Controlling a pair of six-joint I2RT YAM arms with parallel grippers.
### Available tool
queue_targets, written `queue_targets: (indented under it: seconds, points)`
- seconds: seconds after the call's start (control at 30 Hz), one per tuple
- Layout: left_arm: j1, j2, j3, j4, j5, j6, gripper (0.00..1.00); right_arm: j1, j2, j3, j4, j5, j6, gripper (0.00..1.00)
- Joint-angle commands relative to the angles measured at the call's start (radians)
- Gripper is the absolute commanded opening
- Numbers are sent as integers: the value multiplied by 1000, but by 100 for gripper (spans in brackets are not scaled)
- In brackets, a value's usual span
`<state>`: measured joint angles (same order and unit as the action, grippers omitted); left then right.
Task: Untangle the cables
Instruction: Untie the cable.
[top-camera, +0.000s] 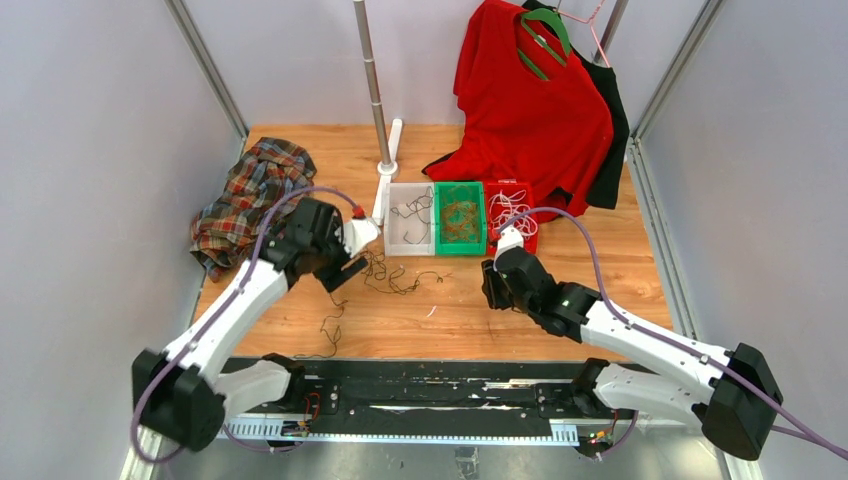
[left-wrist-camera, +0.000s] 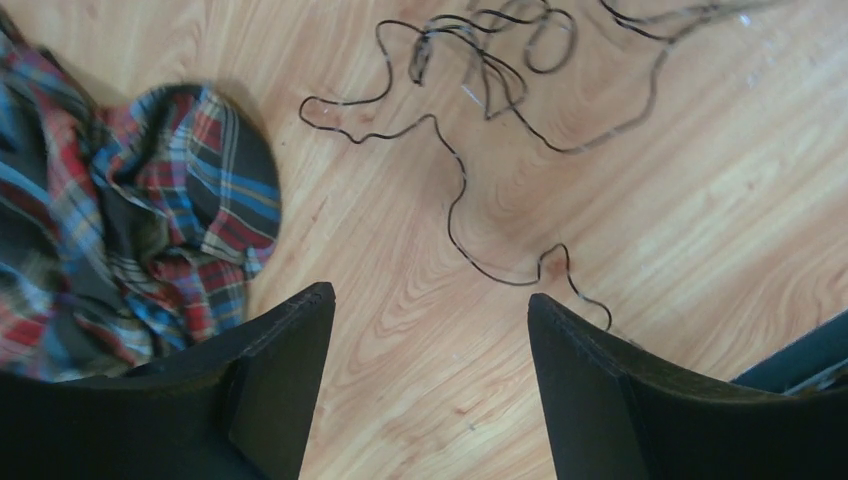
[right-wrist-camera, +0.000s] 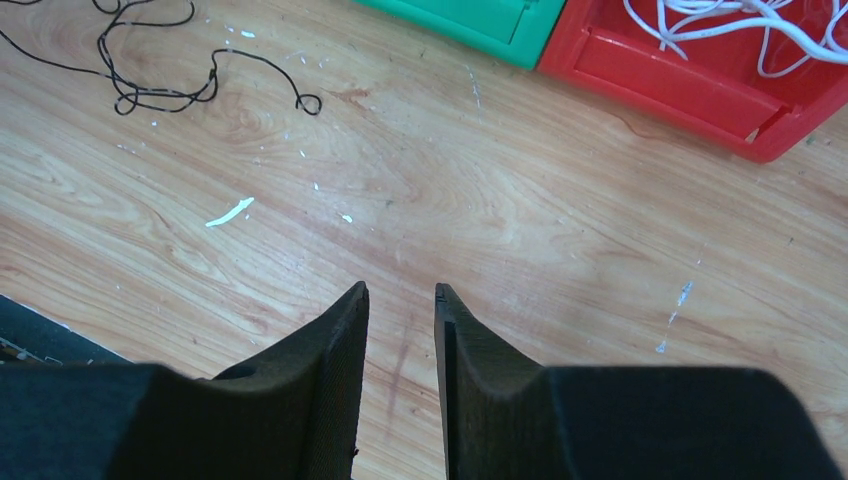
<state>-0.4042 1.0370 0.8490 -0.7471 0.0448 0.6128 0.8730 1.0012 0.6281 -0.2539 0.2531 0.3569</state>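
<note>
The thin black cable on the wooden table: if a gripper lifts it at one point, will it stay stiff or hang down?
Probably floppy: the thin black cable lies in loose, irregular curls, so it would likely droop on both sides. It looks very light, being so thin. Its overlapping loops may drag along together.

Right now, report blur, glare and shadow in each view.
Top external: even light, sharp, no glare on the table. Left wrist: plaid shirt smeared soft, black cable crisper. Right wrist: table sharp, white cables slightly bright, fingers dark and near-featureless.
</note>
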Motion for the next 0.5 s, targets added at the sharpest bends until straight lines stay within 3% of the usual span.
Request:
queue_targets:
  seconds: [0.0, 0.27, 0.47]
  points:
    - [106, 197, 148, 85, 101, -195, 75, 14, -16, 25, 40, 15, -13, 31]
    - [118, 331, 163, 155, 144, -449, 73, 15, -25, 13, 68, 48, -25, 31]
    - [184, 399, 128, 243, 61, -525, 51, 14, -28, 16, 67, 46, -41, 31]
